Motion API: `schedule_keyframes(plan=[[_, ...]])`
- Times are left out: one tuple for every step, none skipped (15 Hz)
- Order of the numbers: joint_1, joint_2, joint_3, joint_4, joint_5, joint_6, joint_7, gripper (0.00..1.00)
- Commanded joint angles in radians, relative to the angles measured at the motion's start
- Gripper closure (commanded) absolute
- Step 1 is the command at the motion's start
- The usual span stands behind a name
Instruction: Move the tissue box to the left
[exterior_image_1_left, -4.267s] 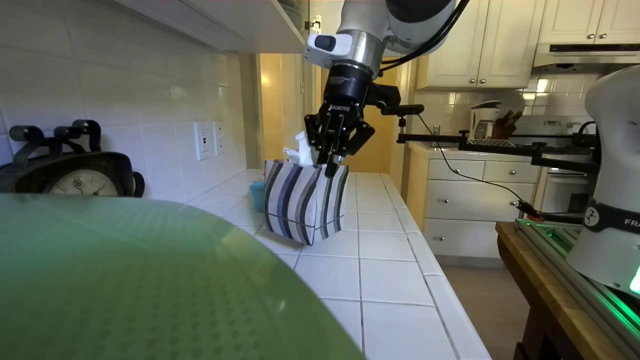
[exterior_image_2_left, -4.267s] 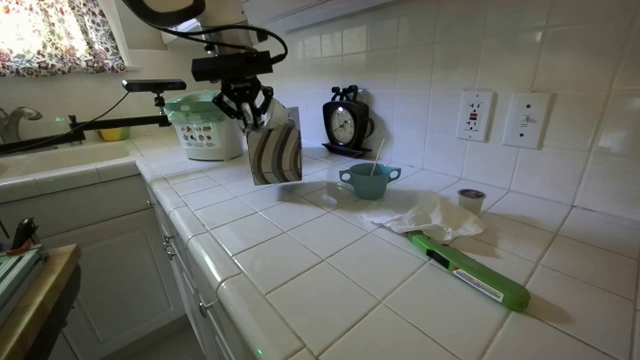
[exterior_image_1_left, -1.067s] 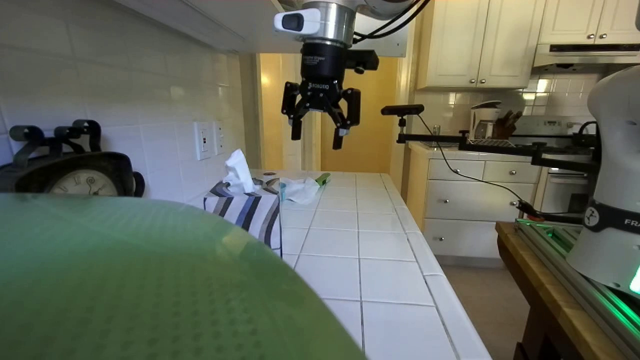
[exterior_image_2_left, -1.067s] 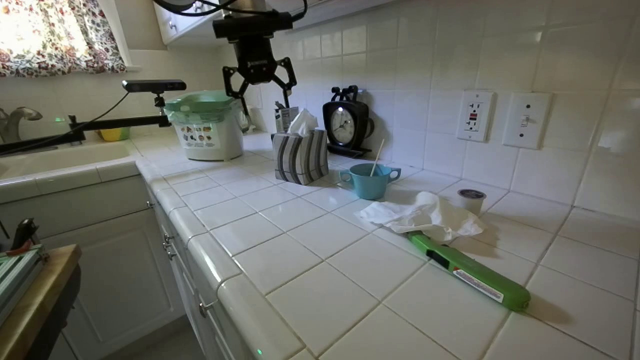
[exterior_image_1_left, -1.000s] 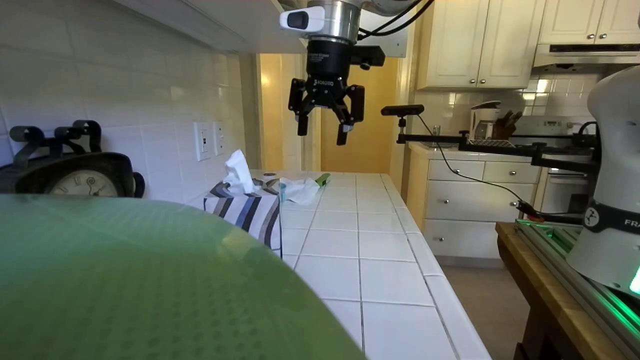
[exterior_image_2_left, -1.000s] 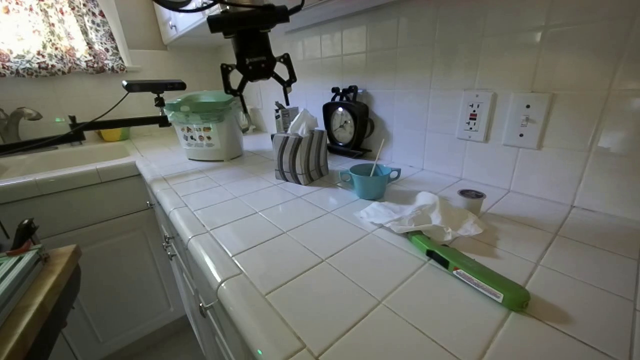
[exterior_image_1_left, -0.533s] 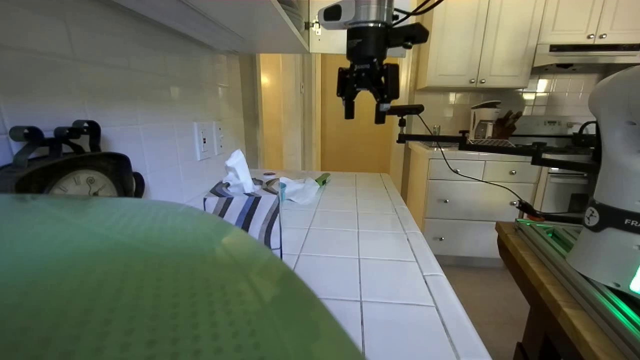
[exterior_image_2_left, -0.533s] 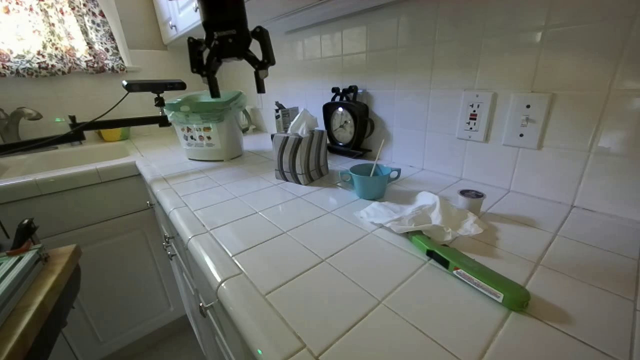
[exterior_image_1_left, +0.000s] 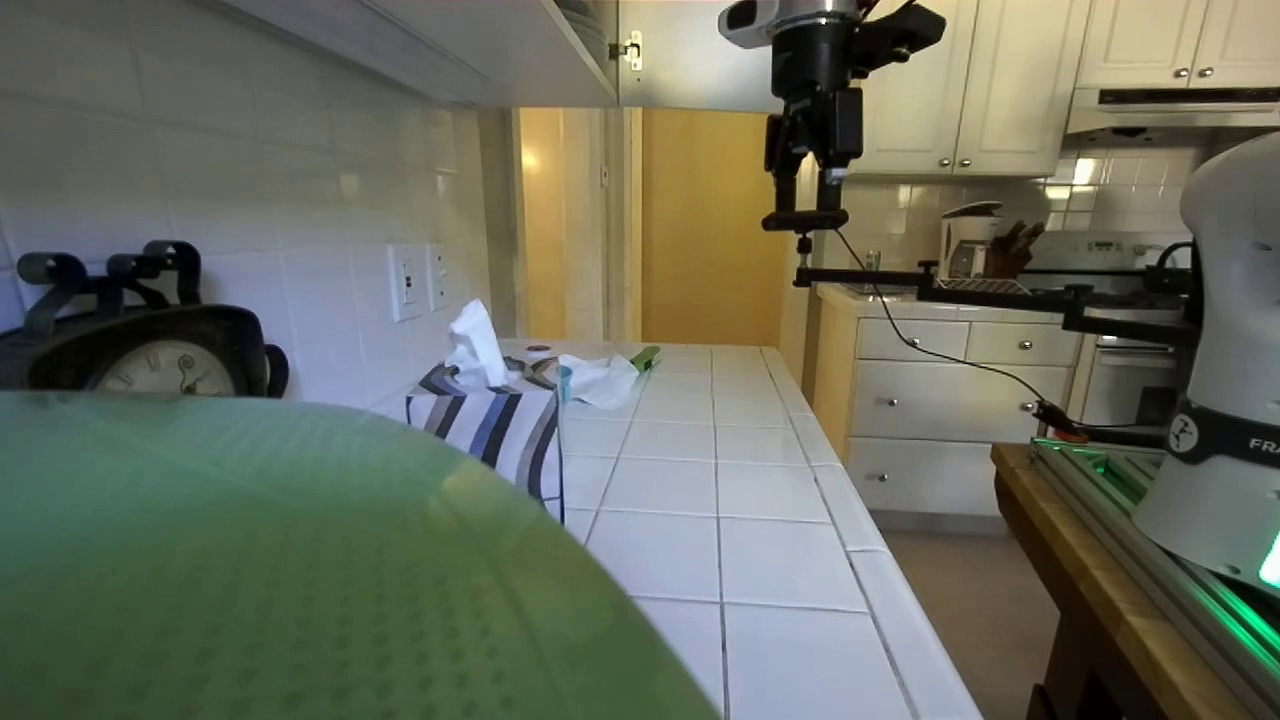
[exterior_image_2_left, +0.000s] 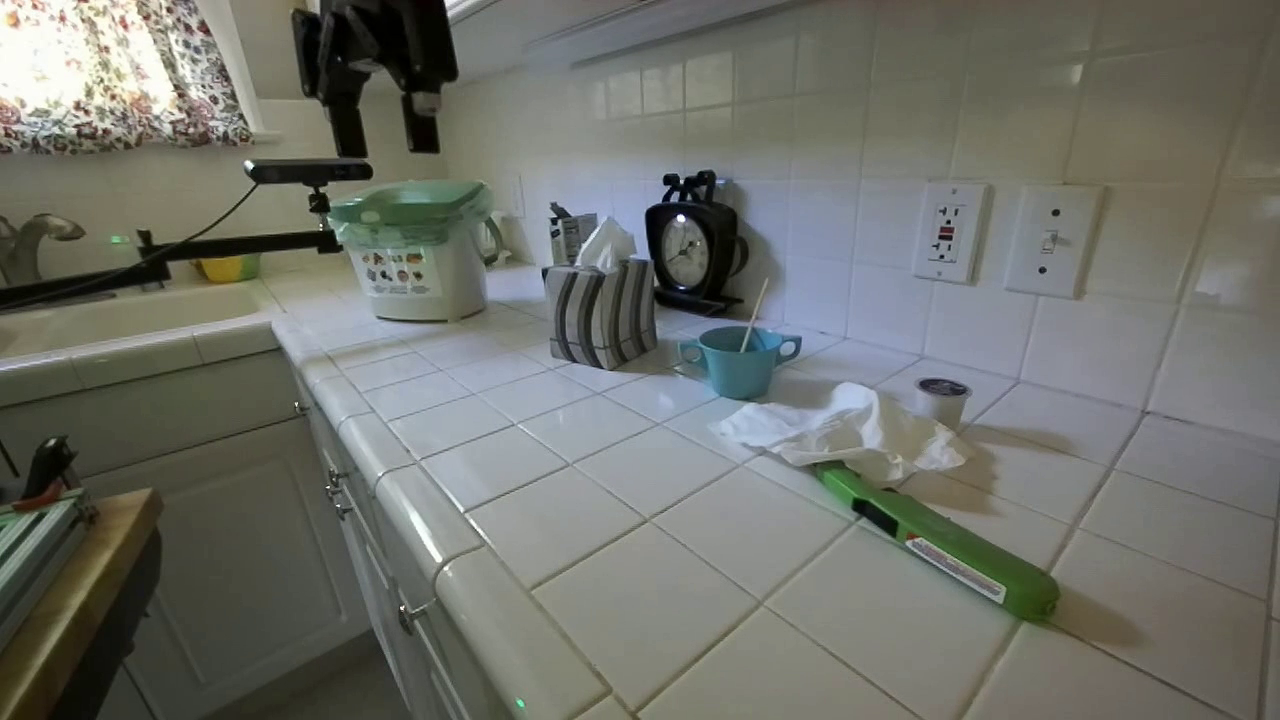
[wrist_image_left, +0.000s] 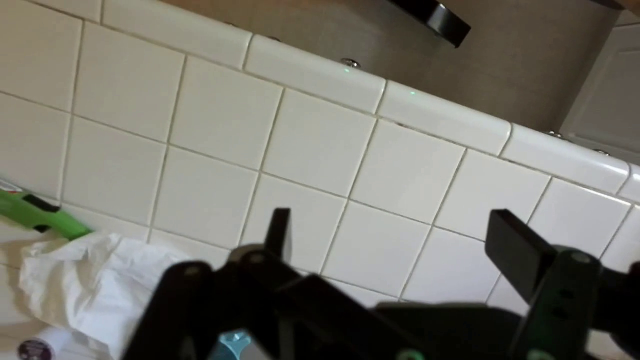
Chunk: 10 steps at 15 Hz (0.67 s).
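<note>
The tissue box (exterior_image_2_left: 603, 315), striped dark and white with a white tissue poking out of its top, stands upright on the tiled counter. In an exterior view a green curved surface in front covers the lower part of the box (exterior_image_1_left: 495, 425). High above the counter, well apart from the box, hangs my gripper (exterior_image_2_left: 386, 140), fingers pointing down. Its jaws are spread wide with nothing between them. From the wrist, the gripper (wrist_image_left: 390, 225) has white tiles, the crumpled tissue and the green lighter in view beneath it, and the box is out of view there.
Beside the box stand a blue two-handled cup (exterior_image_2_left: 745, 362) and a black clock (exterior_image_2_left: 686, 250). A white bin with green lid (exterior_image_2_left: 415, 260) is behind. Crumpled tissue (exterior_image_2_left: 850, 430) covers the tip of a green lighter (exterior_image_2_left: 940, 545). A camera on a bar (exterior_image_2_left: 308, 172) appears close to the gripper.
Earlier the gripper held the tissue box tilted off the counter; the box now stands released nearer the clock. Over the last second the open gripper has risen and drawn away from it.
</note>
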Motion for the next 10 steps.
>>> schedule_keyframes(plan=[[0.017, -0.005, -0.014, -0.004, -0.006, -0.003, 0.015, 0.0], [0.017, -0.006, -0.011, -0.006, -0.006, -0.002, 0.023, 0.0], [0.018, -0.005, -0.009, -0.006, -0.006, -0.002, 0.025, 0.0], [0.018, -0.005, -0.009, -0.007, -0.006, -0.002, 0.026, 0.0], [0.018, -0.005, -0.009, -0.007, -0.006, -0.002, 0.027, 0.0], [0.017, -0.005, -0.009, -0.007, -0.006, -0.002, 0.027, 0.0], [0.017, -0.005, -0.009, -0.007, -0.006, -0.002, 0.028, 0.0], [0.017, -0.005, -0.009, -0.007, -0.006, -0.002, 0.028, 0.0], [0.017, -0.005, -0.009, -0.007, -0.006, -0.002, 0.028, 0.0], [0.017, -0.005, -0.009, -0.007, -0.006, -0.002, 0.028, 0.0]])
